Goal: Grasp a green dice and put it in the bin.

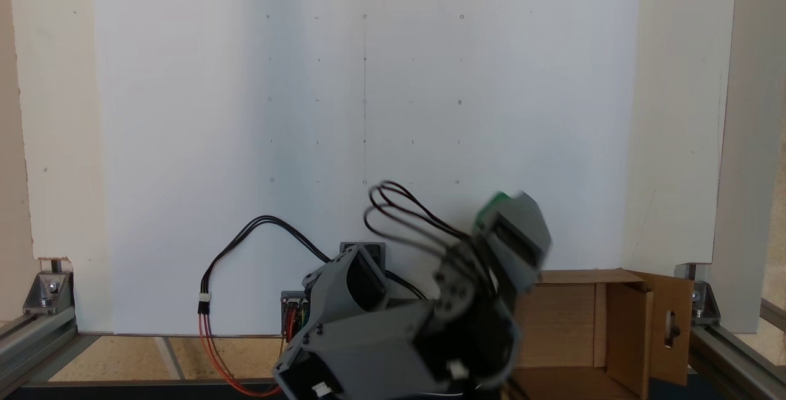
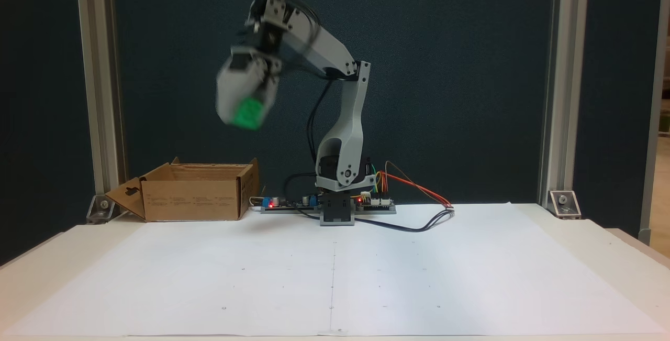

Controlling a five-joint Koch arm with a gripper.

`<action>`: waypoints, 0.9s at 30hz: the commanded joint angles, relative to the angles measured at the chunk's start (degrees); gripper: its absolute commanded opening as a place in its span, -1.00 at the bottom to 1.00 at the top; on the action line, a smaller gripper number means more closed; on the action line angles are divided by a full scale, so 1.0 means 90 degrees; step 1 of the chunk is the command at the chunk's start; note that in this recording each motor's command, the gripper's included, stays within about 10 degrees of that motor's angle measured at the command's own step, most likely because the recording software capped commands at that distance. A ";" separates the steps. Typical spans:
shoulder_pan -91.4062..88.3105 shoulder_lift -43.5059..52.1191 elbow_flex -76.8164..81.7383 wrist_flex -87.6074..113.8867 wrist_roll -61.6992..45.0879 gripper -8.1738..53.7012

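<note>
White table | end effector raised, blurred, clamping green dice | bin below

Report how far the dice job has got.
Done: the green dice is off the table, carried high in the gripper; the jaws look closed on it, though motion blur hides detail. In hand: the arm holds it in the air short of the bin. Left: lowering toward the open cardboard box and releasing; the dice is not yet inside.

A dark blue wall between aluminium posts backs the paper-covered table.
</note>
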 commanded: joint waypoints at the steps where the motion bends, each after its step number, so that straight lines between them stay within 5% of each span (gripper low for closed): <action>1: 0.1004 -0.0029 -0.0234 0.0342 0.0537 -0.37; 10: 0.3936 -0.1367 -0.0225 -0.0293 0.0869 -0.37; 21: 0.4443 -0.2793 0.0693 -0.1318 0.0508 -0.37; 22: 0.4453 -0.2793 0.0801 -0.1328 0.0391 -0.28; 24: 0.4521 -0.2793 0.0977 -0.1328 0.0400 0.29; 27: 0.4521 -0.2803 0.1221 -0.1719 0.0410 0.61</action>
